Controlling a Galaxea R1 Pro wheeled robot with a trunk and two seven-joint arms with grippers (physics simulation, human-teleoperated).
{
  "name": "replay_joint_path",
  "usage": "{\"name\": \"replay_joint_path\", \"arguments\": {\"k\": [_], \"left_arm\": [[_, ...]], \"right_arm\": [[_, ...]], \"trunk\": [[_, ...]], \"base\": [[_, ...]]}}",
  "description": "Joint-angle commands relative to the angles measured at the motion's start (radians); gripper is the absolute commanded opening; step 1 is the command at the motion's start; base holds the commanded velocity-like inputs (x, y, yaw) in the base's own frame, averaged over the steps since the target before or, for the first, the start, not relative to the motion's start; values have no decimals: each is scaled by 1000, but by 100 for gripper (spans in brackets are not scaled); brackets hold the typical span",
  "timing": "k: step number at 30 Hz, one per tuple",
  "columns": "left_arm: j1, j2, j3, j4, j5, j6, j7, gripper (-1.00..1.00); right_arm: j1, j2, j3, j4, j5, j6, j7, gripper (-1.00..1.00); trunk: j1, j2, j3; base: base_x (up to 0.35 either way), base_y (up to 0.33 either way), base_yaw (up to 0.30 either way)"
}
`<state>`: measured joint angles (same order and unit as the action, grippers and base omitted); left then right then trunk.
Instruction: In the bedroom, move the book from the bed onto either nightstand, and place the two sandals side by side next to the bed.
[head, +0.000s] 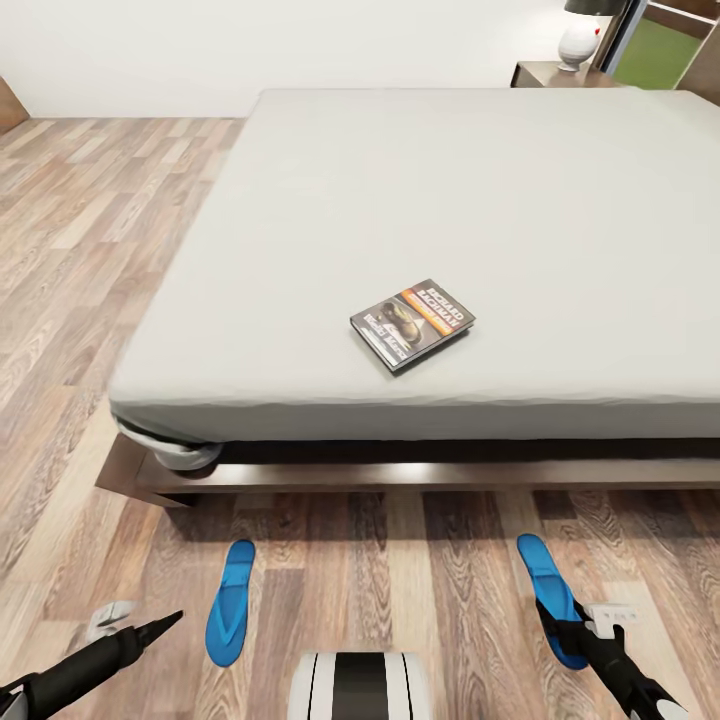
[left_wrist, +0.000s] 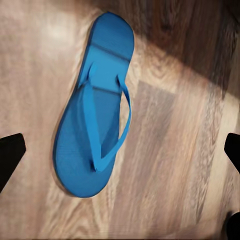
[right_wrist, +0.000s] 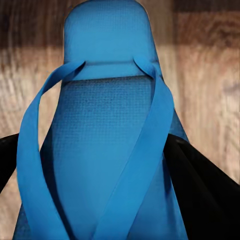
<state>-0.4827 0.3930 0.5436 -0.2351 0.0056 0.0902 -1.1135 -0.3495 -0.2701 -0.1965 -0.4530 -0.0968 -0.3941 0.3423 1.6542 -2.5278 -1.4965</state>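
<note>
Right gripper (head: 572, 628): dark fingers down at the near end of the right sandal (head: 551, 596). In the right wrist view one finger (right_wrist: 202, 190) lies against each side of the blue sole (right_wrist: 107, 150), closed onto it. Whether the sandal is off the floor cannot be told.

Left gripper (head: 168, 622): low over the wood-plank floor (head: 60, 300), beside the left sandal (head: 231, 601) and apart from it. In the left wrist view its fingertips (left_wrist: 10, 155) stand spread wide, nothing between them, the sandal (left_wrist: 95, 110) lying flat on the boards.

Book (head: 412, 323): flat on the grey mattress of the bed (head: 420, 200), near the front edge, cover up.

Nightstand (head: 550, 74): beyond the bed's far corner, carrying a white lamp (head: 580, 40); the lamp's shade is cut off.

Sandals: well apart, both on the floor before the bed; the right one's near half partly hidden by the gripper.
</note>
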Motion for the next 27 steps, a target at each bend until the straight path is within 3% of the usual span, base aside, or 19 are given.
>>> {"name": "replay_joint_path", "arguments": {"k": [1,22,27], "left_arm": [[-1,0,4,0,1,10,-4,100],[-1,-12,2,0,1,8,-1,100],[-1,-13,2,0,1,8,0,100]], "right_arm": [[0,0,-3,0,-11,0,8,-100],[0,10,-4,41,-12,-9,6,-100],[0,32,-6,44,-14,-122,6,-100]], "trunk": [[0,0,-1],[0,0,-1],[0,0,-1]], "base": [[0,283,0],[0,283,0],[0,283,0]]}}
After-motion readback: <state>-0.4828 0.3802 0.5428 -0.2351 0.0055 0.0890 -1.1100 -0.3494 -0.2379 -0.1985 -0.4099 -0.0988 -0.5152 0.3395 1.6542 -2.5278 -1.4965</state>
